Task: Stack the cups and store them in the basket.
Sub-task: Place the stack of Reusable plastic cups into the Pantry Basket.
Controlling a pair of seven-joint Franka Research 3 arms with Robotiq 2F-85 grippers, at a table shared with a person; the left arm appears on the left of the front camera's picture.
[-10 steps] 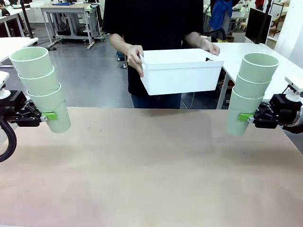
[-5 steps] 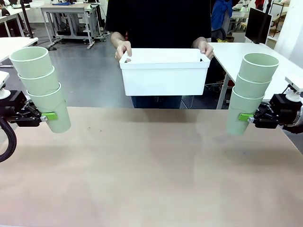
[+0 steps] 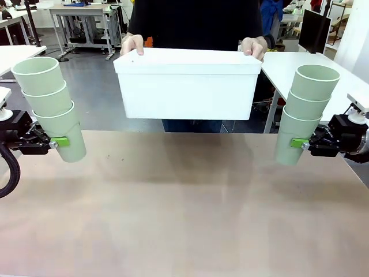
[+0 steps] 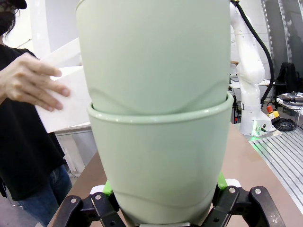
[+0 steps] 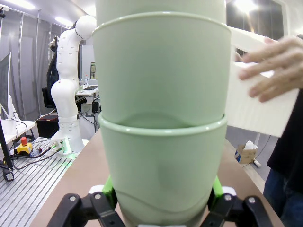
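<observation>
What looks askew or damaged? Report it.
Nothing spilled or damaged. The left hand's stack of three pale mint-green plastic tumblers tilts off vertical; the right hand's stack tilts too. The large white rectangular plastic basket is held aloft by the person.

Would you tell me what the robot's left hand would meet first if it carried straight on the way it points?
Clamped on its own cups, the left hand points across the table at the cup stack in the right hand, probably its first contact; the basket seems higher.
</observation>
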